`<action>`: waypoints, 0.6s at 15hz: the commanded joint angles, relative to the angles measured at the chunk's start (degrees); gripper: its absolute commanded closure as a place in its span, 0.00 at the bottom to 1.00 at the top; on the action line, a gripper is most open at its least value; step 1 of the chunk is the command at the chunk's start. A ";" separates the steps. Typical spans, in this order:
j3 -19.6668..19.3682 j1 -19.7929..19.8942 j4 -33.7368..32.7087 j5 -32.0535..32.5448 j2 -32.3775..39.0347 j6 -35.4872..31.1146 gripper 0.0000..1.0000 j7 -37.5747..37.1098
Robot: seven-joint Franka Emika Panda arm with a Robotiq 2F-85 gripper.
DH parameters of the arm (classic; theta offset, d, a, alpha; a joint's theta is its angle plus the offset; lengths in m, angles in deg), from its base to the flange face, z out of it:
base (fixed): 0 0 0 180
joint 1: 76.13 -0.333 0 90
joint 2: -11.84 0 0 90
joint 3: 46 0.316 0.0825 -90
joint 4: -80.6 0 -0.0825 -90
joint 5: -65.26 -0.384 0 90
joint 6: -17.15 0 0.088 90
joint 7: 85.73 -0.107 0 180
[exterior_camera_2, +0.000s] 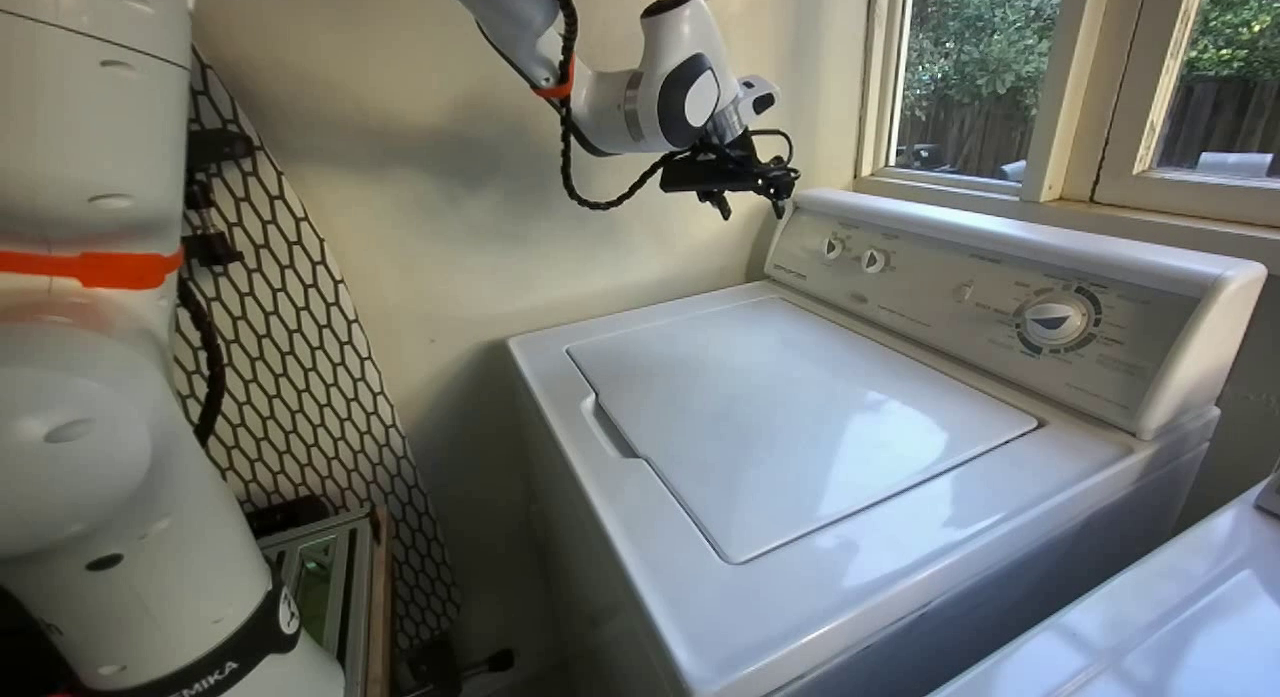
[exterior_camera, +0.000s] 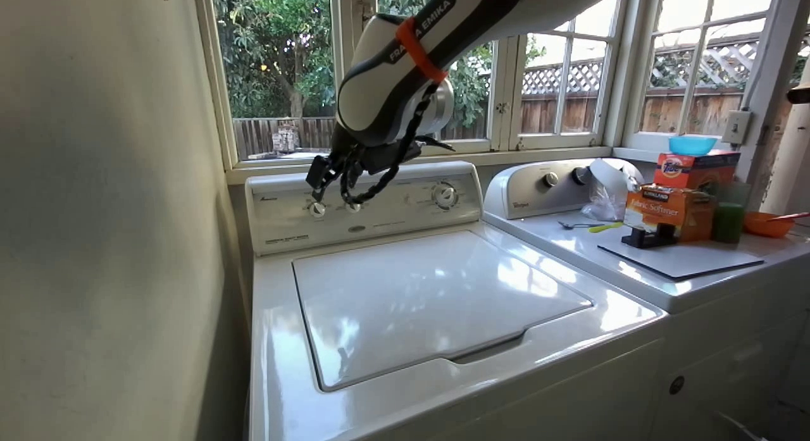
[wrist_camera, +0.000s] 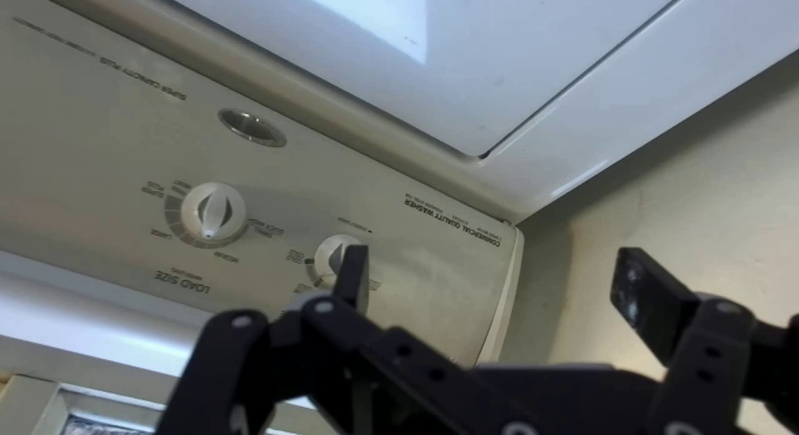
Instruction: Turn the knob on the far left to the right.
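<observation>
The far-left knob, a small round silver-grey dial, sits on the white washer's panel. It shows in both exterior views, the knob [exterior_camera: 317, 209] and the same knob [exterior_camera_2: 832, 247]. In the wrist view the knob [wrist_camera: 329, 254] is partly hidden behind a finger. My gripper is open and empty in front of and above the panel's left end, seen in both exterior views, the gripper [exterior_camera: 333, 193] and again the gripper [exterior_camera_2: 751, 209]. In the wrist view the gripper's [wrist_camera: 493, 260] fingers are wide apart. One finger overlaps the knob's picture; the gap lies over the panel end and wall. Touching is not visible.
A twin small knob [wrist_camera: 213, 211] sits beside the far-left one. The large timer dial [exterior_camera_2: 1055, 322] is at the panel's other end. A wall [exterior_camera: 126, 238] stands close beside the washer. Windows are behind it. A dryer [exterior_camera: 569, 232] with boxes and bowls stands alongside.
</observation>
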 commanded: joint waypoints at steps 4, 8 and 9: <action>-3.52 -4.17 -16.11 7.39 13.71 1.32 0.00 -2.28; -8.71 -7.11 -23.84 11.13 18.91 2.14 0.00 -5.00; -9.53 -7.54 -25.43 11.36 20.03 2.31 0.00 -5.97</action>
